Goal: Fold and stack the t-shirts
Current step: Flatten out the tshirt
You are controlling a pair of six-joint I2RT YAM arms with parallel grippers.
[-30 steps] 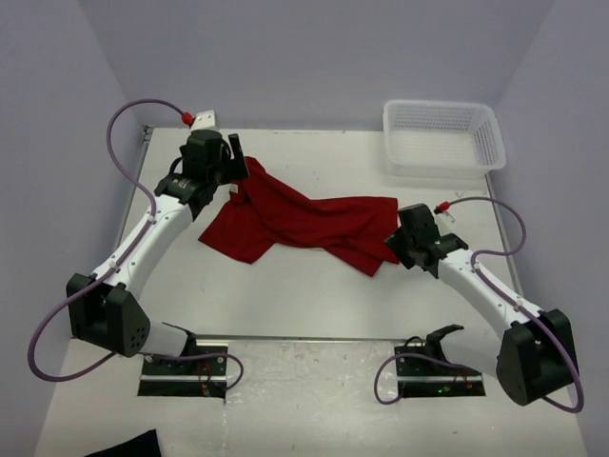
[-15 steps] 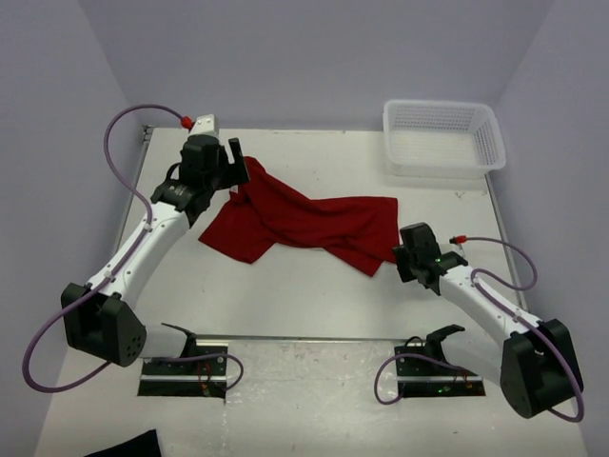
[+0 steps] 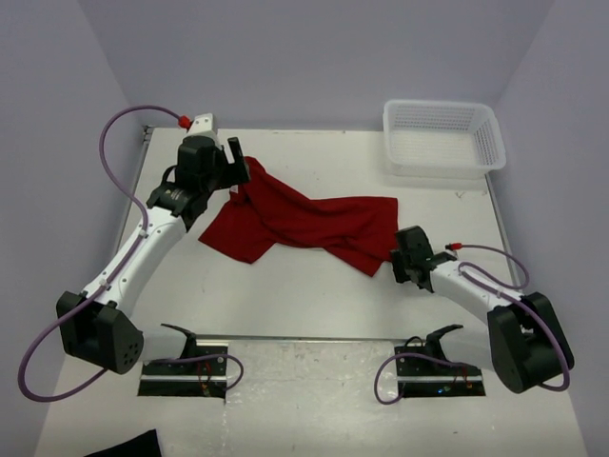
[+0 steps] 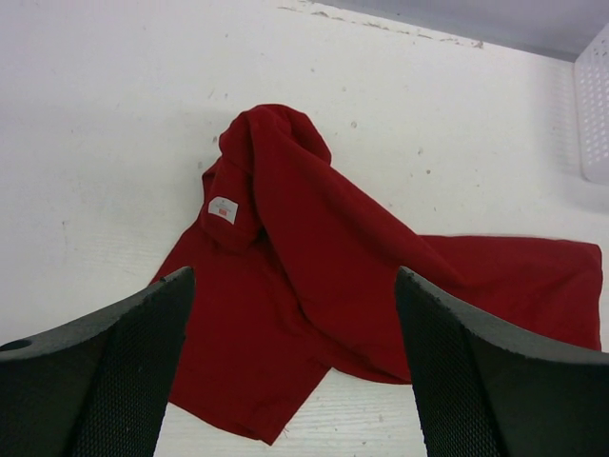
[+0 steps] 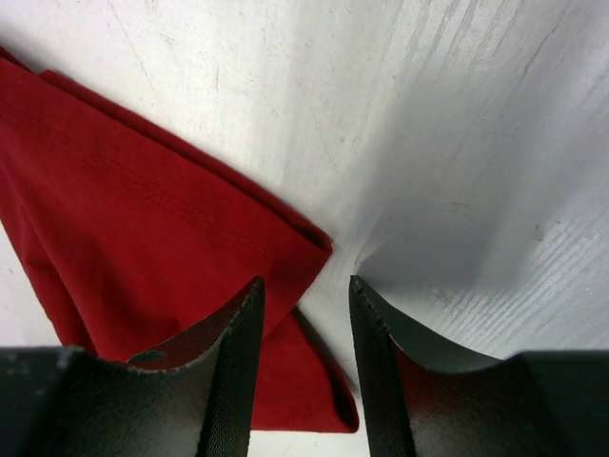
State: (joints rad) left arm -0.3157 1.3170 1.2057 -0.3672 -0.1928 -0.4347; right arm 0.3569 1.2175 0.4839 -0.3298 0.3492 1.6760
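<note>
The dark red t-shirt (image 3: 304,224) lies crumpled and spread across the middle of the table. In the left wrist view the t-shirt (image 4: 314,257) shows a white tag (image 4: 224,209) near its bunched far end. My left gripper (image 3: 233,164) hovers at the shirt's back-left end, open wide and empty (image 4: 295,381). My right gripper (image 3: 400,264) is low at the shirt's front-right corner. In the right wrist view its fingers (image 5: 305,286) stand apart around a folded corner of the shirt (image 5: 143,209), not closed on it.
A white mesh basket (image 3: 442,138) stands at the back right, and its edge shows in the left wrist view (image 4: 595,105). A black cloth scrap (image 3: 124,446) lies on the table at the front left. Bare table (image 3: 314,305) lies in front of the shirt.
My right gripper has moved nearer and down, toward the shirt's front-right corner. The left arm shifted slightly; its gripper stays at the shirt's back-left end. The shirt has not moved.
</note>
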